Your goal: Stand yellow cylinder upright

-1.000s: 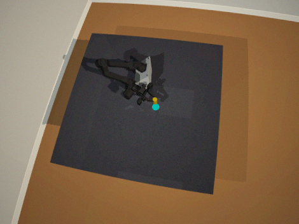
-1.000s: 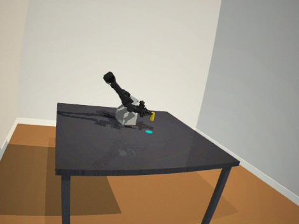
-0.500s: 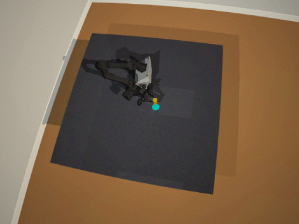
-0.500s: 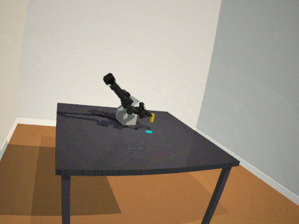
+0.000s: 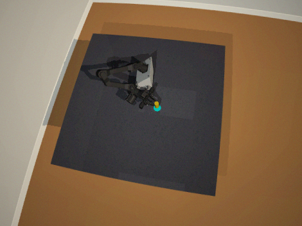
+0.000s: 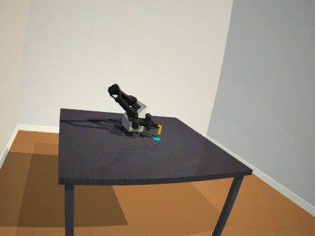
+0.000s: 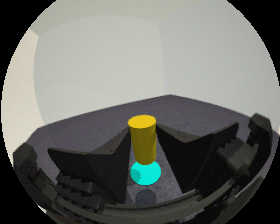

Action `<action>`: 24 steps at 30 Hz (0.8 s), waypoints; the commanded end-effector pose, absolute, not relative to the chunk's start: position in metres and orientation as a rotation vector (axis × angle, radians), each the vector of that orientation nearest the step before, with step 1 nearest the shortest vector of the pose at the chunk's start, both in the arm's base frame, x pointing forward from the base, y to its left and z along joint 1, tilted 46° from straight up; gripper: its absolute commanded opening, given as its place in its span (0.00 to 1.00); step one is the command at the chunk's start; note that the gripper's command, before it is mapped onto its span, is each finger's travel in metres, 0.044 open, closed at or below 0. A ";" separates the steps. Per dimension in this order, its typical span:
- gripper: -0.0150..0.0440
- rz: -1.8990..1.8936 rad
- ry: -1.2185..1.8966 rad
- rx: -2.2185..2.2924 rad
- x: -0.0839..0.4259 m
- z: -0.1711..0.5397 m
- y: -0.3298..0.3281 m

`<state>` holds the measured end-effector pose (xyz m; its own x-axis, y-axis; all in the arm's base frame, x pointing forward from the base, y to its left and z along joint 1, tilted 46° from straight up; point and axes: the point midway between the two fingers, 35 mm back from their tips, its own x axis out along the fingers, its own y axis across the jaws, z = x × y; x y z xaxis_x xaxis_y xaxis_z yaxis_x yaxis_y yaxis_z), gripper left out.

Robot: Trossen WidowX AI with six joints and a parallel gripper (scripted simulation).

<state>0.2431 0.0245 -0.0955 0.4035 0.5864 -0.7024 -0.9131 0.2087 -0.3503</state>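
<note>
Cylinder (image 5: 157, 104) (image 6: 159, 129) (image 7: 144, 141) upright between fingers (image 5: 148, 104) (image 6: 158, 127)

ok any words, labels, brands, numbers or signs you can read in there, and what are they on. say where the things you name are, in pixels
None that can be read: the yellow cylinder (image 5: 156, 104) (image 6: 159, 129) (image 7: 143, 141), cyan circle (image 5: 157, 108) (image 6: 157, 139) (image 7: 145, 175) and table (image 5: 144, 145) (image 6: 141, 165) (image 7: 75, 122) show no lettering.
Any small marking on the dark arm (image 5: 119, 70) (image 6: 125, 102) would be too small to read.
</note>
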 end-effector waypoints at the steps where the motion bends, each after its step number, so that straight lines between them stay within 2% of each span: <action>1: 0.43 1.099 0.463 -0.824 0.244 -0.106 0.015; 24: 0.43 1.096 0.469 -0.824 0.243 -0.127 -0.009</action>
<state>0.2429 -0.0086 -0.1260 0.4065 0.5854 -0.7015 -0.9121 0.2148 -0.3492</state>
